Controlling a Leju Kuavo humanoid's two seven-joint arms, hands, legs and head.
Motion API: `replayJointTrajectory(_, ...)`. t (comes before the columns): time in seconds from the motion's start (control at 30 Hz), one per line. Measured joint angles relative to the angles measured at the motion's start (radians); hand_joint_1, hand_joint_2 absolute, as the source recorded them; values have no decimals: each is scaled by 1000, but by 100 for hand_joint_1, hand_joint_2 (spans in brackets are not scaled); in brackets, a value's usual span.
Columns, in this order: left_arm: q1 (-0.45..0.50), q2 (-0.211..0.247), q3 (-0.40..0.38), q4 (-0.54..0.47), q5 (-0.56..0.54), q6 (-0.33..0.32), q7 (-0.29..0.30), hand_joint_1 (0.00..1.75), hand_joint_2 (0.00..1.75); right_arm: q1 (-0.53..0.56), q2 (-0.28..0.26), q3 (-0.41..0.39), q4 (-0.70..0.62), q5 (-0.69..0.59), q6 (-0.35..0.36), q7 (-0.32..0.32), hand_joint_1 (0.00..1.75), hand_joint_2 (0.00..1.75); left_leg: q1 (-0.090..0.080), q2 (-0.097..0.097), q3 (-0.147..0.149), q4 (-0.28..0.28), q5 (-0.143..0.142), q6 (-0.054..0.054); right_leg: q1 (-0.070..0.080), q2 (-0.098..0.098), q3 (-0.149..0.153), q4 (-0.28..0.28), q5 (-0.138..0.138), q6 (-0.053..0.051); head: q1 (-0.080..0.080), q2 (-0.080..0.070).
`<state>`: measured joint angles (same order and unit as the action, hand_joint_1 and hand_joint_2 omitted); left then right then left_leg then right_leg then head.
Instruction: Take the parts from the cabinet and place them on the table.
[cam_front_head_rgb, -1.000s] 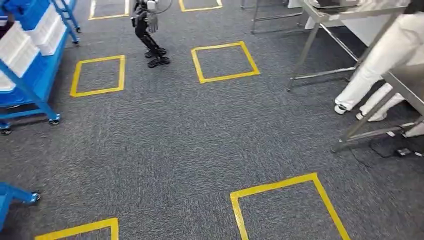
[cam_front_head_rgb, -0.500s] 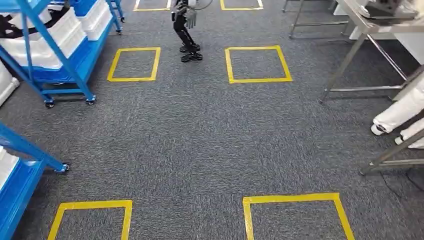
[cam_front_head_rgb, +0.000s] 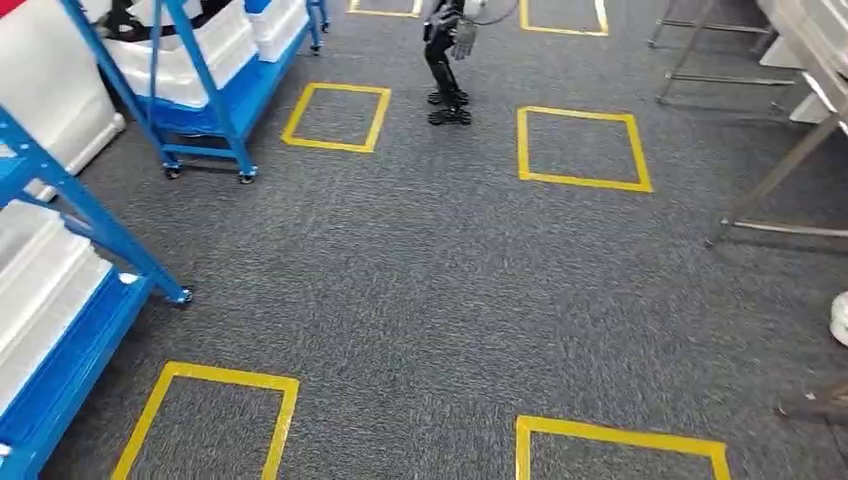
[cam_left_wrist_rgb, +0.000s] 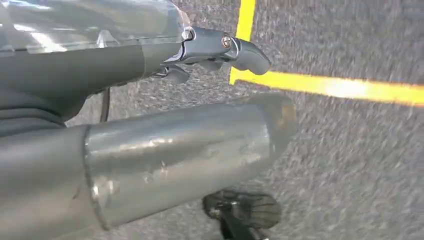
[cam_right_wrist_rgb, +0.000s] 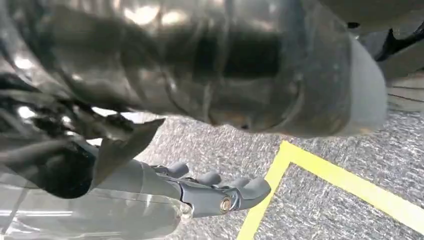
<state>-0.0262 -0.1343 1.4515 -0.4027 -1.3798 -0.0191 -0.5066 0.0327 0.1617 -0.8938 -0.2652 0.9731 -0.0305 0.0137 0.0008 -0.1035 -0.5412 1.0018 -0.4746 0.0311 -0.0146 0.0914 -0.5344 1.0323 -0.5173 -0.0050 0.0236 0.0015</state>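
Two hands, both with nothing in them. The left hand (cam_left_wrist_rgb: 215, 50) hangs over the carpet floor (cam_front_head_rgb: 430, 300), its fingers (cam_left_wrist_rgb: 247, 54) loosely apart. The right hand (cam_right_wrist_rgb: 215, 192) does the same, fingers (cam_right_wrist_rgb: 252, 187) slightly curled and spread, pinching nothing.

The head view looks down an aisle. Blue cabinets (cam_front_head_rgb: 245, 95) run along the floor's left edge, stacked with white bins (cam_front_head_rgb: 190, 60). Something dark sits in the far bin, though whether those are the parts is too small to tell. The steel worktop (cam_front_head_rgb: 775, 180) shows its legs and part of its surface at the right edge.

My read is a walking leg between cabinet and worktop. Empty hands fit heading in for a part, or coming away after setting one down. Either way, footing between the yellow tape squares (cam_front_head_rgb: 575, 112) and a wide berth for the other robot (cam_front_head_rgb: 445, 60) matter most.
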Motion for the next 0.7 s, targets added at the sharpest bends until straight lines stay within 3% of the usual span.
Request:
replayJointTrajectory(0.07,-1,-1,5,-23,14,-12,-5,0,0,-6,0,-3,8,7,5,17,0,0,4,-18,-9,2,1,-13,4,-22,-1,-6,3,0,0,0)
replayJointTrajectory(0.13,6,-13,20,-58,30,-33,-3,0,0,-14,-3,-4,12,13,9,32,0,0,7,-41,-16,-4,5,-29,7,-43,3,-12,7,-13,0,0)
replayJointTrajectory(0.17,8,-17,26,-77,36,-44,2,0,0,-15,-3,-4,15,16,9,33,0,0,9,-21,-15,7,-2,-30,-4,-57,7,-25,14,-23,0,0)
replayJointTrajectory(0.2,10,-29,29,-99,43,-60,10,0,0,-13,-5,-4,17,18,9,31,0,0,5,44,-29,37,-25,-31,0,-69,11,-31,15,-30,-1,0)
replayJointTrajectory(0.23,8,-37,34,-121,47,-74,18,0,0,-12,-5,-5,18,20,8,27,0,0,7,74,-60,97,-64,-34,1,-83,11,-31,15,-35,0,0)
replayJointTrajectory(0.3,5,-66,50,-178,49,-110,46,0,0,-10,-7,-5,20,27,4,10,0,0,12,91,-141,260,-139,-43,7,-117,10,-31,12,-38,-1,0)
replayJointTrajectory(0.33,8,-79,58,-205,49,-121,58,0,0,-12,-9,-5,20,29,3,0,0,0,13,94,-164,307,-149,-46,8,-132,9,-30,10,-39,-1,0)
replayJointTrajectory(0.37,11,-89,69,-230,50,-131,77,0,0,-13,-11,-5,21,33,-3,-14,0,0,14,97,-161,304,-134,-47,8,-145,11,-30,8,-37,-1,0)
replayJointTrajectory(0.4,16,-100,74,-250,51,-138,92,0,0,-15,-12,-5,22,36,-10,-23,0,0,16,100,-136,256,-101,-48,8,-156,13,-30,6,-35,-1,0)
replayJointTrajectory(0.43,21,-108,79,-274,58,-140,106,0,0,-17,-13,-5,22,39,-13,-33,0,0,16,108,-89,169,-57,-47,8,-168,16,-29,3,-32,-1,0)
replayJointTrajectory(0.47,23,-117,84,-293,67,-142,122,0,0,-19,-14,-5,22,40,-15,-46,0,0,16,135,-30,64,-14,-44,8,-181,22,-28,-2,-28,-1,0)
replayJointTrajectory(0.5,22,-126,88,-306,80,-145,138,0,0,-18,-17,-5,22,40,-21,-59,0,0,11,183,-2,2,-16,-37,11,-192,26,-27,-6,-22,-1,0)
replayJointTrajectory(0.53,22,-132,92,-323,94,-147,156,0,0,-19,-19,-6,22,41,-30,-73,0,0,7,170,1,-1,-9,-32,17,-201,29,-25,-11,-14,0,0)
replayJointTrajectory(0.63,34,-166,101,-373,140,-151,208,0,0,-33,-24,-6,22,45,-47,-107,0,0,1,141,-7,0,-10,-17,12,-223,39,-30,-12,0,-1,0)
replayJointTrajectory(0.67,37,-172,104,-383,148,-151,218,0,0,-36,-25,-6,22,46,-49,-114,0,0,11,129,6,-10,-2,-7,10,-217,40,-26,-20,9,-1,0)
replayJointTrajectory(0.7,38,-181,107,-393,158,-150,224,0,0,-35,-29,-6,22,49,-50,-117,0,0,10,121,6,-14,1,-3,5,-158,33,-1,-39,14,0,0)
